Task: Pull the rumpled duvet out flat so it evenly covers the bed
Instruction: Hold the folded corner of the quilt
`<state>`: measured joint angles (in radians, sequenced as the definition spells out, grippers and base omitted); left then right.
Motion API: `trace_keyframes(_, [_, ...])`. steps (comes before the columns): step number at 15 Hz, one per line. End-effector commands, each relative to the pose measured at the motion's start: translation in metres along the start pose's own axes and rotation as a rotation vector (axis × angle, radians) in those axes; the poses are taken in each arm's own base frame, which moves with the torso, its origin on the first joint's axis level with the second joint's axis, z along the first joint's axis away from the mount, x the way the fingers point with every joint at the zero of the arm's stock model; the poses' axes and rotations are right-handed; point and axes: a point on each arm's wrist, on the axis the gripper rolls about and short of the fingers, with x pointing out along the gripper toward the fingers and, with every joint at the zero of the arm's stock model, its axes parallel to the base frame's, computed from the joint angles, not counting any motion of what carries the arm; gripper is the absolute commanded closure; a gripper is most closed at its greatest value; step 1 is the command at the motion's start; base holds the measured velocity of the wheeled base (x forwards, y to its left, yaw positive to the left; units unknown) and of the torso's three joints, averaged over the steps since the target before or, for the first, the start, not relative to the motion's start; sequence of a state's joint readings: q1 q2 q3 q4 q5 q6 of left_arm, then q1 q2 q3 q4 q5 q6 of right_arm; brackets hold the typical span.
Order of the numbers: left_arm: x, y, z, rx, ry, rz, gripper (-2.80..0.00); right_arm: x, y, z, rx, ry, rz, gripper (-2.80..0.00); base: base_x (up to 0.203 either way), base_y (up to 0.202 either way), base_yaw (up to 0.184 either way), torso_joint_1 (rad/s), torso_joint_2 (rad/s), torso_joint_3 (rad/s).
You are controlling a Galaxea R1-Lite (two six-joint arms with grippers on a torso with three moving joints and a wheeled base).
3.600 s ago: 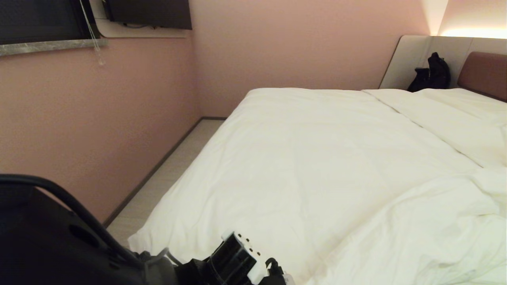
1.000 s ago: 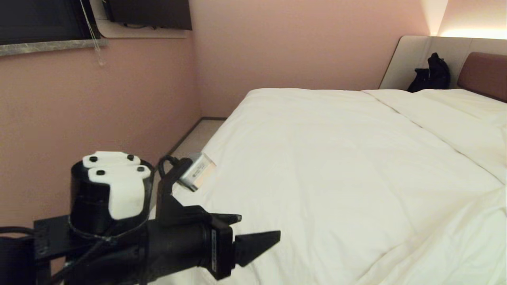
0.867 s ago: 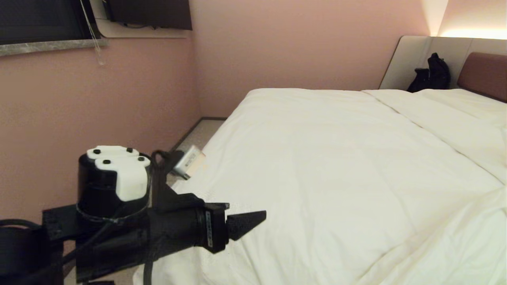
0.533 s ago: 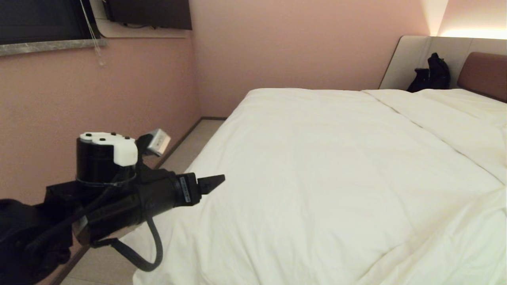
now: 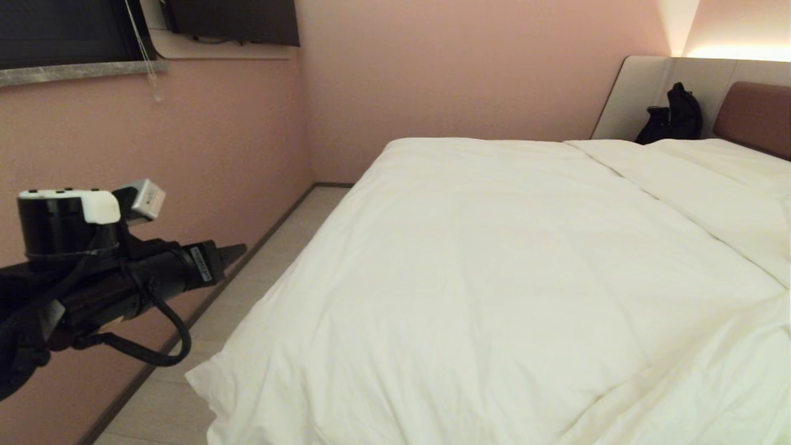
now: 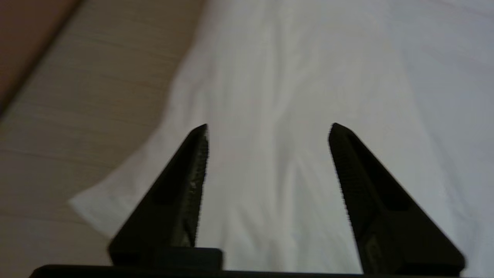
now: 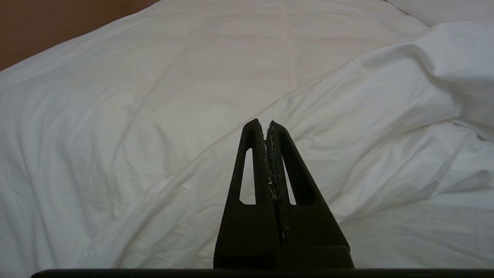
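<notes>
The duvet point(image 5: 494, 266) lies spread across the bed point(image 5: 751, 114), broad and mostly smooth through the middle, its near-left corner point(image 5: 201, 377) poking out over the pale wood-look floor point(image 5: 272, 259). Creases gather toward the right, where a thick fold point(image 7: 386, 96) rises. The left gripper point(image 5: 238, 250) hangs out over the floor strip, well off the bed's edge, jaws apart and empty; in the wrist view its fingers point(image 6: 181, 193) frame the duvet's hanging side, which looks a touch blurred, so fine wrinkles there are hard to judge. The right gripper point(image 7: 267, 124) is pressed fully together, holding nothing, poised above the rumpled part. Pink walls point(image 5: 463, 74) wrap the corner, a dark skirting line point(image 5: 259, 238) running along the floor. Up left there is a dark window point(image 5: 62, 28) with a stone sill point(image 5: 74, 72). A black bag point(image 5: 673, 117) sits against the pale headboard surround point(image 5: 642, 93).
</notes>
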<state>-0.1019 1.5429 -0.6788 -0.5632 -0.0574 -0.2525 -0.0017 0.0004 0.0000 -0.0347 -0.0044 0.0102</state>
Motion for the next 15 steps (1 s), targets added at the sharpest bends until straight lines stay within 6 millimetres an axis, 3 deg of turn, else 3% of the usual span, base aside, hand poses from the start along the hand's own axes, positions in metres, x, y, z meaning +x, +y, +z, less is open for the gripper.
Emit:
trace_keyframes(1, [-0.007,0.012,0.002,-0.007,-0.031,0.083,0.0,0.0,0.0,0.0,0.001,-0.001,0.0,0.0,0.0,0.0,0.0,0.0,0.0,0.0])
trace_keyframes(6, [-0.005,0.041,-0.019,-0.074,0.059,0.247,0.0,0.0,0.0,0.0,0.001,-0.001,0.0,0.0,0.0,0.0,0.0,0.0,0.0,0.0])
trace_keyframes(8, [-0.014,0.053,-0.02,-0.128,0.048,0.326,0.0,0.0,0.0,0.0,0.001,-0.001,0.0,0.0,0.0,0.0,0.0,0.0,0.0,0.0])
trace_keyframes(11, [-0.052,0.048,-0.008,-0.127,-0.061,0.321,0.0,0.0,0.0,0.0,0.001,-0.001,0.0,0.0,0.0,0.0,0.0,0.0,0.0,0.0])
trace_keyframes(15, [-0.124,0.025,0.004,-0.069,-0.189,0.24,0.0,0.0,0.0,0.0,0.001,-0.001,0.0,0.0,0.0,0.0,0.0,0.0,0.0,0.0])
